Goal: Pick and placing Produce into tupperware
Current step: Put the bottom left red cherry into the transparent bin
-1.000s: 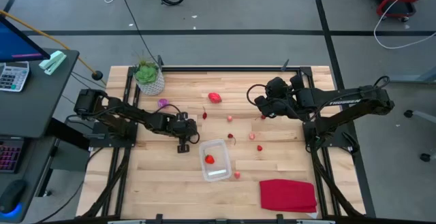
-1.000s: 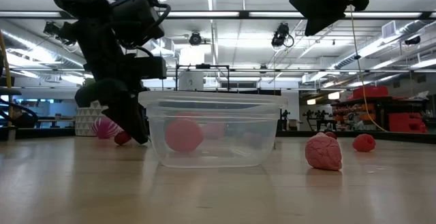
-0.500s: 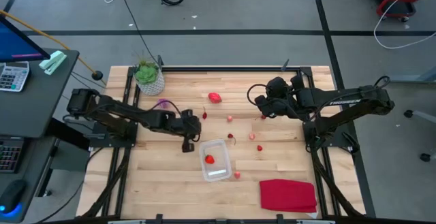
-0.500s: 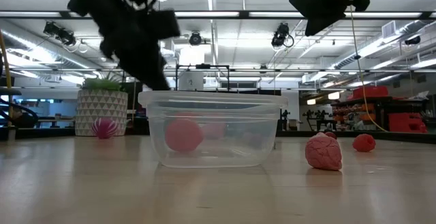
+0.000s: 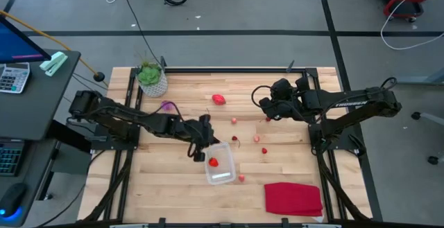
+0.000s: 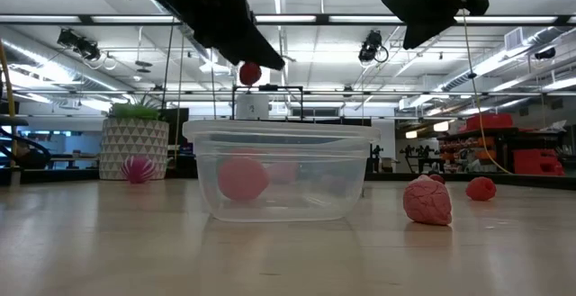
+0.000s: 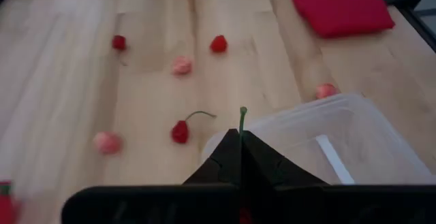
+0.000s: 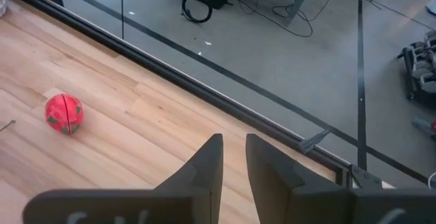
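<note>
A: Two arms are seen from the high view; the left gripper [image 5: 202, 147] is clamped on a small red cherry, just beside the tupperware [image 5: 219, 163].

B: From the low view?

A: The cherry [image 6: 250, 73] is held above the tupperware's rim; release is judged next. The right gripper [image 5: 264, 104] is parked apart, slightly parted, nothing held.

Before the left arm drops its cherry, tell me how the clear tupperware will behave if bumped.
The tupperware looks thin-walled and nearly empty, so probably light and apt to slide on the smooth table. Its low, wide base makes tipping unlikely.
</note>
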Controlling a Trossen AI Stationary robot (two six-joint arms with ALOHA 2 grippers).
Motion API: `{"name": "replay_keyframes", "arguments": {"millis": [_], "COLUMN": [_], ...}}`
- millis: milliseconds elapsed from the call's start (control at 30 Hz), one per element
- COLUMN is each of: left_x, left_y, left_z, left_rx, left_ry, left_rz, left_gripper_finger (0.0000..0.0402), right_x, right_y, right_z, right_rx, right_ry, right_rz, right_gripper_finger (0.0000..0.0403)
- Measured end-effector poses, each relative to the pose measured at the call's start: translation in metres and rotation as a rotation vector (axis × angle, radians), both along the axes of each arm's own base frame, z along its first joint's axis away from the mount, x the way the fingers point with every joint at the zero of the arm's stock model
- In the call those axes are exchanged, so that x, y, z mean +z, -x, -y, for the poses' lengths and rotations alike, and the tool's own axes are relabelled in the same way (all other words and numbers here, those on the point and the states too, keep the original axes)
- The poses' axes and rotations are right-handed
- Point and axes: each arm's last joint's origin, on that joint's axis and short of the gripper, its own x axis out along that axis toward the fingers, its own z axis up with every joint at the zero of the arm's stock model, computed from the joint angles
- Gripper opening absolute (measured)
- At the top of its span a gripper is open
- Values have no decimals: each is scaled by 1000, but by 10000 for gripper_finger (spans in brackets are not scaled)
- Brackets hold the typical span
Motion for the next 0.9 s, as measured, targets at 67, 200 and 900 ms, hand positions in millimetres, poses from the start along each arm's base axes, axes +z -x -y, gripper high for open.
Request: {"name": "replay_keyframes", "arguments": {"millis": [67,200,900], "left_x": [-11,-38,-79], "left_y": [-7,-21,-35], "left_z": [4,9,3], "left_rx": [-10,-17,43], "left_ry": [0,-3,47], "left_rz": [-9,-24,-98], "left_gripper_finger": [7,4,62], "right_x": [0,0,0], "right_y": [0,0,0], "right_z": [0,0,0], "right_rx": [0,0,2], "right_ry": [0,0,1], "right_rz": [0,1,-6], "right_gripper_finger": [73,73,73]}}
